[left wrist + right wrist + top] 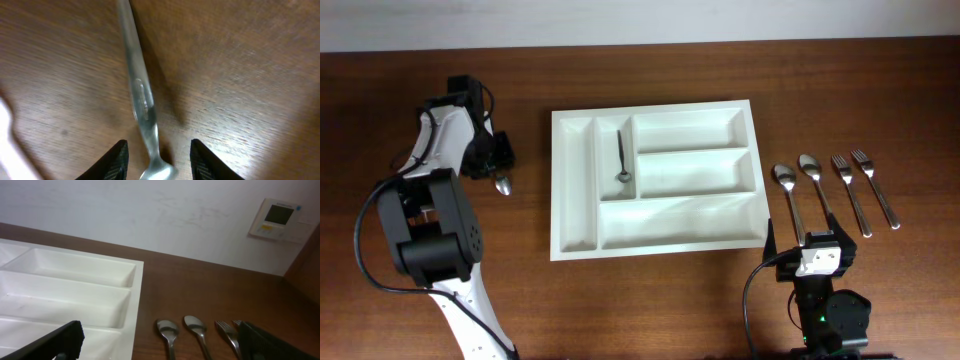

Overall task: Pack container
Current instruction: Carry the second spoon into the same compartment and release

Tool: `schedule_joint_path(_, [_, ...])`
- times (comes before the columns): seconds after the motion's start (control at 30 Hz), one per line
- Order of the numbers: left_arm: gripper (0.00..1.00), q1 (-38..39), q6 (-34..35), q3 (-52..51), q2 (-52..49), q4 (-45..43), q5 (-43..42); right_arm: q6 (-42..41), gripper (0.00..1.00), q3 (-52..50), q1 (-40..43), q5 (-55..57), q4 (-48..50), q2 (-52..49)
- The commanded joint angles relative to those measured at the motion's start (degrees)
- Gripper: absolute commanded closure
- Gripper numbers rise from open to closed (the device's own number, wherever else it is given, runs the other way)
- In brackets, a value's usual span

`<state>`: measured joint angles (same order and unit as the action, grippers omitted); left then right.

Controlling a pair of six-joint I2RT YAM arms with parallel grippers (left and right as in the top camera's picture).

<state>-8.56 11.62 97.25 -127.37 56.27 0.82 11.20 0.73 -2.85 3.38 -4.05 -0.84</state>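
Observation:
The container [575, 190] is a large white tray with several compartments at the table's middle. A small spoon [623, 160] lies in one of its narrow upright compartments. Left of the tray, my left gripper [501, 172] is low over another spoon [503, 185] on the wood. In the left wrist view this spoon [142, 100] runs away from the camera. The left gripper [158, 145] is open, with a finger on each side of the spoon's neck and a gap on both sides. My right gripper [807, 240] stands wide open near the tray's front right corner, holding nothing.
Right of the tray lie two spoons [785, 178] [810, 166] and two forks [842, 165] [863, 160], side by side. The right wrist view shows the tray's right rim [137, 300], the spoon bowls [167, 328], and a wall panel [277, 216] behind.

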Motion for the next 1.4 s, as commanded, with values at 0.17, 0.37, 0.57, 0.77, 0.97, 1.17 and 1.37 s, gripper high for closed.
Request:
schedule_joint_path(0.17, [0.93,-0.1,-1.0,-6.1,1.4,-4.2,-2.1,0.4,0.01,-0.4,-0.4,-0.1,-0.3,0.5])
schedule_joint_path(0.37, [0.98,-0.1,-1.0,-6.1,1.4,-4.6,-5.4,0.4,0.01,-0.4,-0.4,-0.1,-0.3,0.5])
schedule_joint_path(0.57, [0.98,-0.1,-1.0,-3.1,2.4,-2.0,-6.7,0.4,0.01,-0.4,-0.4,-0.1,-0.3,0.5])
schedule_joint_path(0.77, [0.98,1.9,-1.0,1.5,11.1,-0.7,-17.1,0.4,0.01,-0.4,-0.4,-0.1,-0.3,0.5])
schedule_joint_path(0.97, [0.98,9.4,-0.5,2.8,22.2,-0.7,-17.1,0.4,0.01,-0.4,-0.4,-0.1,-0.3,0.5])
schedule_joint_path(1.17, [0.98,18.5,3.4,2.8,25.7,0.5,-15.8,0.4,0.01,-0.4,-0.4,-0.1,-0.3,0.5])
schedule_joint_path(1.37, [0.98,25.8,7.5,2.4,22.3,1.4,-11.6,0.4,0.01,-0.4,-0.4,-0.1,-0.3,0.5])
